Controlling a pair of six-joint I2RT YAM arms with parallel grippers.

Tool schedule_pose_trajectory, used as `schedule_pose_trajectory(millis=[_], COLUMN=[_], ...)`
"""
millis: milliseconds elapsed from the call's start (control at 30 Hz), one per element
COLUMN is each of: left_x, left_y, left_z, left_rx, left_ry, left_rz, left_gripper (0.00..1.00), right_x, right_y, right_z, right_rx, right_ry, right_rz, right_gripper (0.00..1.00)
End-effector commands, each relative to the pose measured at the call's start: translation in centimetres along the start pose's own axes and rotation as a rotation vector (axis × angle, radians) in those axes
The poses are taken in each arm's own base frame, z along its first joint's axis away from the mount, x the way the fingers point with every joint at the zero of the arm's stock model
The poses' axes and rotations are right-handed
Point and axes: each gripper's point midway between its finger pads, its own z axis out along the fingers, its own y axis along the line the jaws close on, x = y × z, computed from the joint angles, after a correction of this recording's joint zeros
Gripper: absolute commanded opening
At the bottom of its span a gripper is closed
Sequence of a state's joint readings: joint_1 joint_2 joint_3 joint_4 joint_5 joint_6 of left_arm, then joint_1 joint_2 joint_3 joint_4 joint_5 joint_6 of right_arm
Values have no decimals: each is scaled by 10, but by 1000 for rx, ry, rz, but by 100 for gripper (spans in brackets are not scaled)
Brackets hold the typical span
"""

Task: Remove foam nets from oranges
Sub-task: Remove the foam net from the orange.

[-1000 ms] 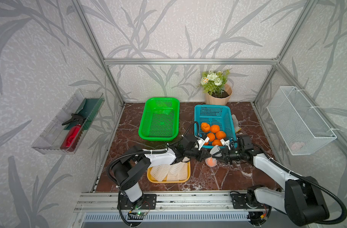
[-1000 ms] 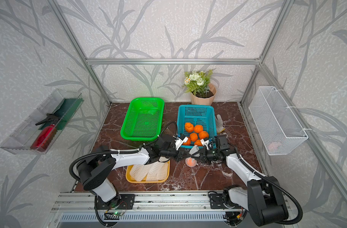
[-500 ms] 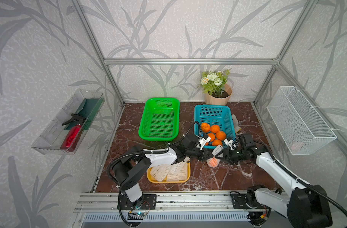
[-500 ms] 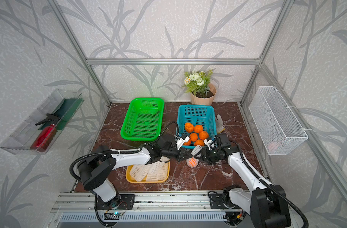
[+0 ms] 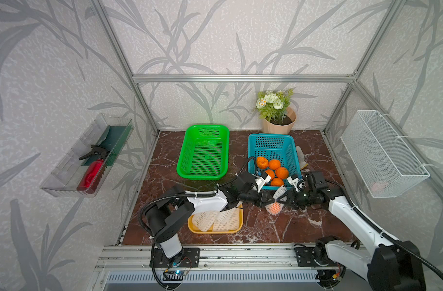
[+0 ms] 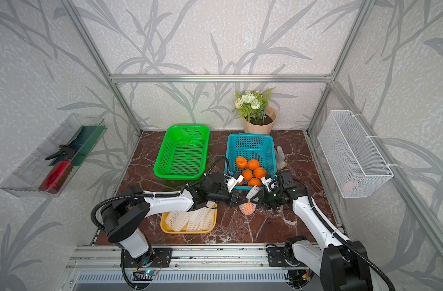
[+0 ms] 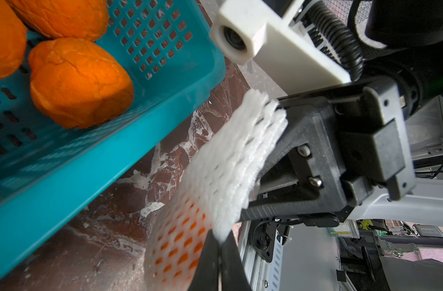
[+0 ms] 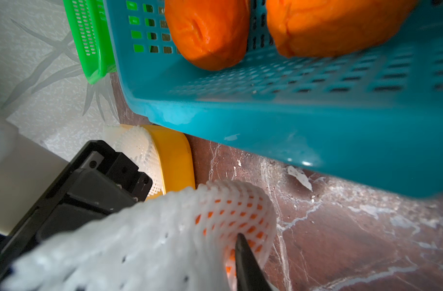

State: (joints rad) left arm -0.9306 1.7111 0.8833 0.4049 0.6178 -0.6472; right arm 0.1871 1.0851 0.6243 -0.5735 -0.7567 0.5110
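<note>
Colours and patterns observed.
Oranges (image 5: pixel 274 164) bright orange; net (image 5: pixel 279 193) white with diamond holes; teal basket (image 5: pixel 269 136); green basket (image 5: pixel 206 126); yellow tray (image 5: pixel 215 231); tabletop (image 5: pixel 265 226) brown, white-veined.

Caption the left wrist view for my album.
Left gripper and right gripper hold a foam net sleeving an orange, beside a teal basket of bare oranges.

We see a robotics lab booth: aluminium frame (image 5: pixel 240 78), wallpapered panels (image 5: pixel 240 37), marble-look tabletop (image 5: pixel 265 226), two robot arms (image 5: pixel 208 201) on a rail (image 5: pixel 240 254).
</note>
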Motion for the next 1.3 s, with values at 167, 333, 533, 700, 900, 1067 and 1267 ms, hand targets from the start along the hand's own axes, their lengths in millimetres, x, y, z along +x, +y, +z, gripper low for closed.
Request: schedule_pose_trajectory(millis=[167, 333, 533, 700, 900, 1067, 1267], left_x=[-12, -6, 0, 3, -3, -5, -6], left_y=[-12, -5, 14, 20, 9, 0, -14], left_z=[6, -2, -8, -7, -1, 5, 14], left_rx=[10, -19, -86, -107, -49, 2, 67], left_ry=[-49, -49, -48, -37, -37, -19, 15], left_rz=[32, 25, 16, 28, 48, 39, 26], left_gripper=[12, 41, 49, 47, 30, 15, 11], right_x=[8, 7, 5, 8, 6, 1, -7], right_y=[3, 10, 19, 21, 23, 25, 23], right_z=[1, 5, 4, 6, 9, 11, 13], right_rx=[-37, -110, -167, -196, -233, -242, -232], right_ry=[16, 28, 38, 59, 57, 51, 30], right_rz=[2, 37, 44, 60, 109, 128, 150], right_gripper=[3, 0, 0, 0, 0, 0, 1])
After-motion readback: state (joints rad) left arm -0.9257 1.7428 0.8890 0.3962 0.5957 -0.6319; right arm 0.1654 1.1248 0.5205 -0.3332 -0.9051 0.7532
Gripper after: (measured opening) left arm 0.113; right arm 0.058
